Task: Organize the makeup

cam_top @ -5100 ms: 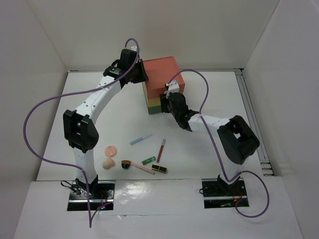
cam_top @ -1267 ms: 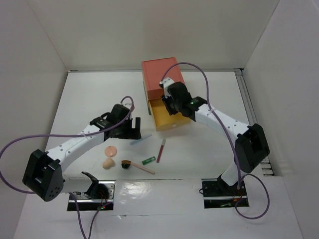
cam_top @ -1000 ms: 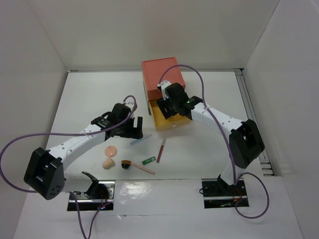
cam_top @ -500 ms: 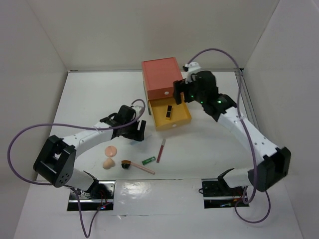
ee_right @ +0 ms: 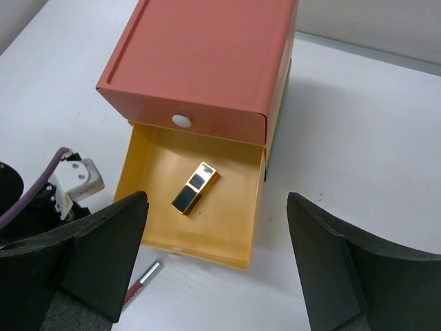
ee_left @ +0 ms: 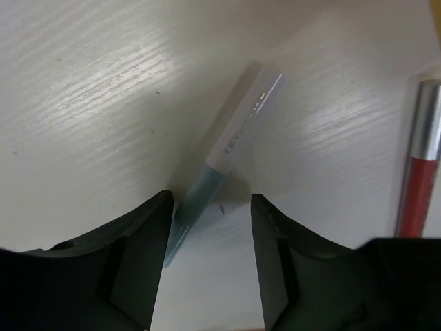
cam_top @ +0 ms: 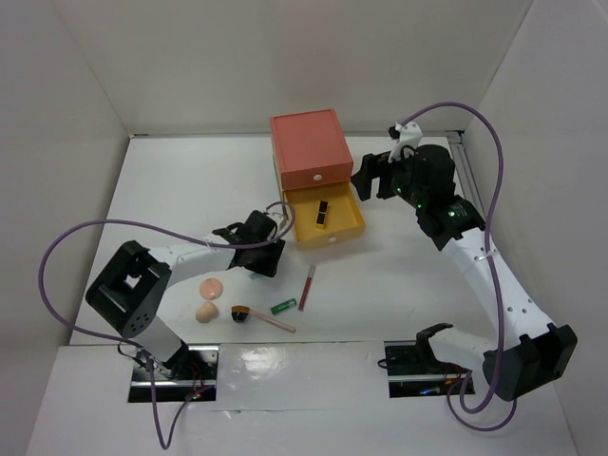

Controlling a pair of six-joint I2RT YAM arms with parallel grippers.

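1. White table [cam_top: 171, 190] w/ white walls on three sides; both arm bases sit at the near edge.
2. Furthest left of the makeup is the peach puff [cam_top: 211, 285], lying flat. The peach sponge [cam_top: 205, 312] is just beside it, nearer the bases.
3. Right of the puff, the left gripper [cam_top: 267, 258] is low over the table. In the wrist view its jaws are narrowly apart, straddling the teal end of the blue pencil [ee_left: 231, 141] without clamping it, and table shows btwn the pencil and one finger. The pencil lies flat, pale end pointing away from the gripper; the top view hides it under the gripper.
4. Near the front edge is the brush [cam_top: 261, 319] — dark head to the left, pale handle running right. The small green tube [cam_top: 282, 306] lies just beyond the handle.
5. The red gloss stick [cam_top: 307, 287] lies flat btwn the tube and the drawer, silver end toward the drawer.
6. On the drawer box [cam_top: 306, 142] the orange top drawer is closed and the yellow drawer [cam_top: 344, 217] is pulled out. One black compact [cam_top: 323, 213] w/ gold trim lies flat inside, approx mid-drawer.
7. The right gripper [cam_top: 372, 180] is raised to the right of the box and apart from it — jaws wide, gripping nothing.
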